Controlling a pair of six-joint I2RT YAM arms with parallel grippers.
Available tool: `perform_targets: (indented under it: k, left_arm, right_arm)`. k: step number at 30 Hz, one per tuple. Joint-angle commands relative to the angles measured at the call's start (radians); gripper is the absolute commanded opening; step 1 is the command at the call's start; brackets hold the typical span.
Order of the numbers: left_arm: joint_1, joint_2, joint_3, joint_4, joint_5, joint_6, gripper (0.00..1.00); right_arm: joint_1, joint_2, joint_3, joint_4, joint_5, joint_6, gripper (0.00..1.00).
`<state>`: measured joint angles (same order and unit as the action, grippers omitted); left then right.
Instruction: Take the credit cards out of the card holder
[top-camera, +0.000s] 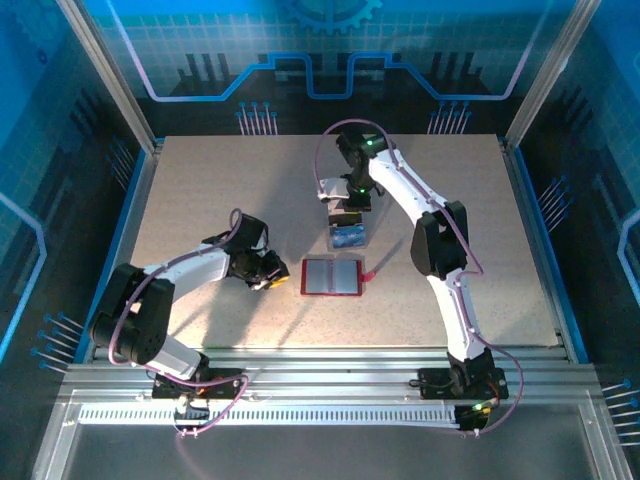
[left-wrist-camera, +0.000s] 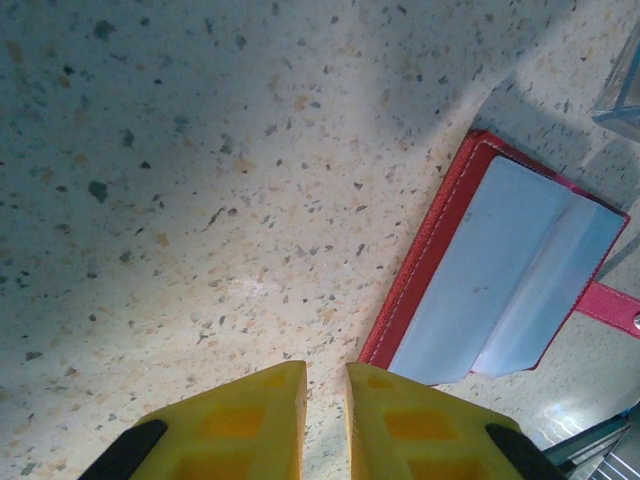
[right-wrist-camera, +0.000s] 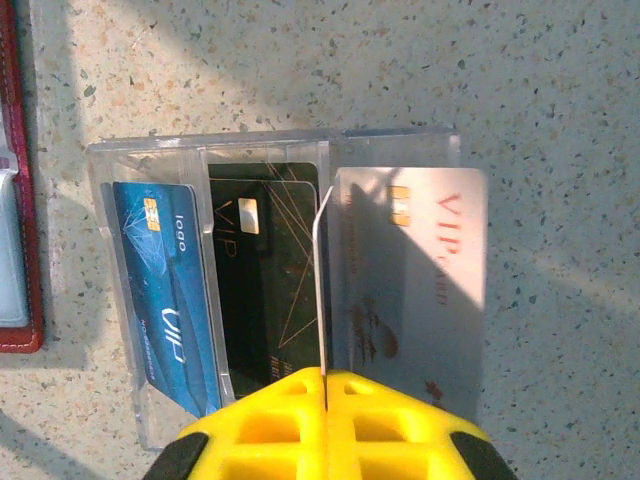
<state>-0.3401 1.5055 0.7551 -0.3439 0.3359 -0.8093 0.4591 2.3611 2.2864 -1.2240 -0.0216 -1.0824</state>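
**Credit cards.** Three lie side by side, mid-frame in the right wrist view, in a clear tray (right-wrist-camera: 270, 145). The blue card (right-wrist-camera: 165, 290) is on the left and the black card (right-wrist-camera: 265, 280) in the middle. The pinkish-white card (right-wrist-camera: 410, 280) is on the right, overlapping the tray's right wall.

**Card holder** (top-camera: 331, 277). It lies open, pockets up, at the centre of the top view, just below the tray. The pockets look pale and flat; I cannot tell whether a card is inside.

**Handling (judgement).**
- The cards are light, stiff but springy, and glossy, so they are likely to skate under the pads.
- Lying flat they give no purchase. Take one by a short end standing clear of a pocket or wall, and pinch both faces.
- The card holder is soft and light and would probably slide or fold if a card drags. Pin it at the red border.

**Right gripper** (right-wrist-camera: 325, 380). It sits bottom centre of its own view, over the tray's near edge, with its fingers (right-wrist-camera: 260, 420) clenched together. A thin pale line (right-wrist-camera: 323, 280) runs up from their seam. I cannot tell whether it is a card on edge or a tray partition.

**Left gripper** (left-wrist-camera: 326, 375). It sits at the bottom of its own view. Its fingers (left-wrist-camera: 240, 420) are almost together, with a slim gap, and hold nothing. It is over bare table (left-wrist-camera: 200, 200), and the card holder is apart from it at the right of the frame. The strap tab (left-wrist-camera: 610, 305) is at the right edge.
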Motion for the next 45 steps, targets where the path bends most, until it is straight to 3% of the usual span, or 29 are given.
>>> perform_targets:
  k: [1, 6, 12, 19, 22, 28, 38, 45]
  left_arm:
    - [0.013, -0.021, -0.014, -0.029, -0.003, 0.015, 0.19]
    - [0.012, -0.034, -0.021, -0.030, -0.006, 0.012, 0.19]
    - [0.015, -0.049, -0.026, -0.029, -0.008, 0.012, 0.19]
    - [0.036, -0.069, -0.025, -0.030, -0.014, 0.025, 0.23]
    - [0.046, -0.080, -0.024, -0.039, -0.014, 0.032, 0.23]
    - [0.047, -0.084, -0.032, -0.027, -0.003, 0.028, 0.24]
    - [0.047, -0.080, -0.033, -0.030, 0.000, 0.028, 0.24]
    - [0.047, -0.091, -0.038, -0.041, -0.009, 0.027, 0.24]
  right_arm:
    - [0.013, 0.012, 0.027, -0.050, 0.020, -0.015, 0.05]
    - [0.018, 0.001, 0.028, -0.027, 0.042, -0.008, 0.20]
    - [0.019, -0.059, 0.013, 0.022, 0.062, 0.014, 0.25]
    - [0.006, -0.199, -0.196, 0.251, 0.036, 0.062, 0.37]
    - [0.006, -0.227, -0.240, 0.271, 0.031, 0.081, 0.42]
    - [0.003, -0.255, -0.308, 0.282, -0.007, 0.106, 0.63]
    - [0.003, -0.184, -0.321, 0.380, 0.084, 0.106, 0.64]
    - [0.004, -0.144, -0.290, 0.373, 0.057, 0.108, 0.64]
